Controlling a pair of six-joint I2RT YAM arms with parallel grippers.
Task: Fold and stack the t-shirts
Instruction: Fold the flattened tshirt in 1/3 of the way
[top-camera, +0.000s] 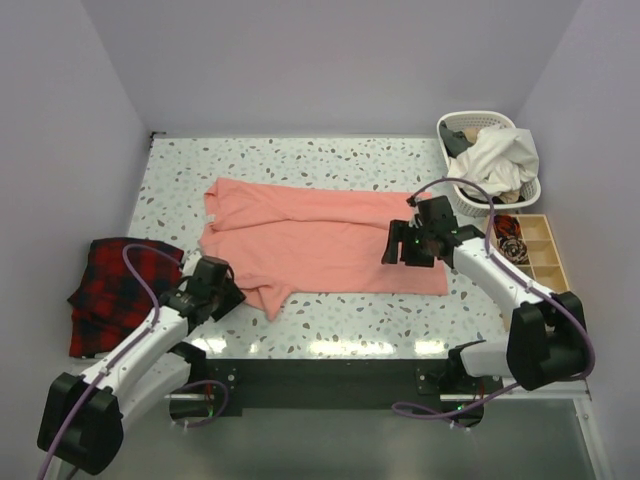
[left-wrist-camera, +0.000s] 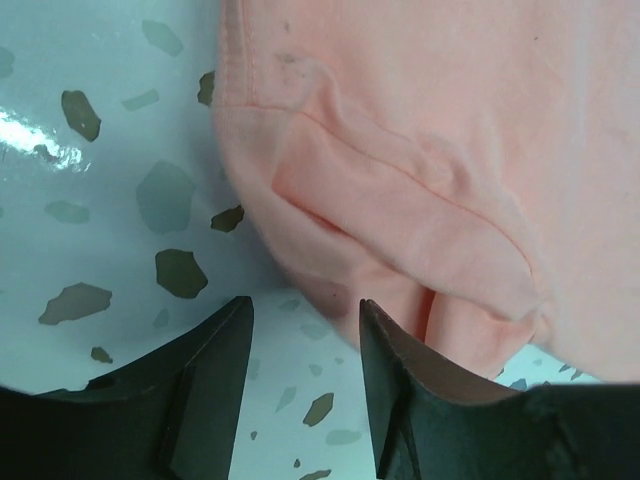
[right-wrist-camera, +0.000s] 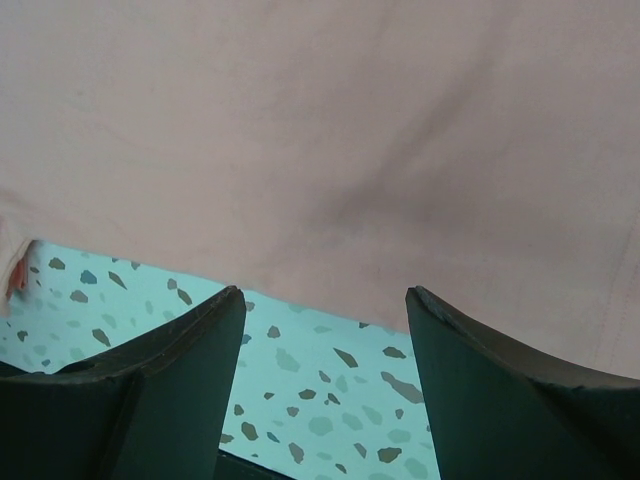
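Observation:
A salmon-pink t-shirt (top-camera: 320, 240) lies spread across the middle of the speckled table (top-camera: 300, 160), with one sleeve bunched at its near left corner. My left gripper (top-camera: 233, 292) is open and empty, low over the table just beside that sleeve. In the left wrist view the left gripper (left-wrist-camera: 305, 312) has its right finger at the edge of the creased sleeve (left-wrist-camera: 400, 190). My right gripper (top-camera: 398, 248) is open and empty above the shirt's near right part. In the right wrist view the right gripper (right-wrist-camera: 325, 298) frames the shirt's near hem (right-wrist-camera: 320, 140) and bare table.
A folded red-and-black plaid cloth (top-camera: 120, 290) lies at the table's left edge. A white laundry basket (top-camera: 470, 195) with pale clothes stands at the back right. A wooden compartment tray (top-camera: 535, 250) sits in front of it. The table's near edge (top-camera: 330, 350) runs just before the arm bases.

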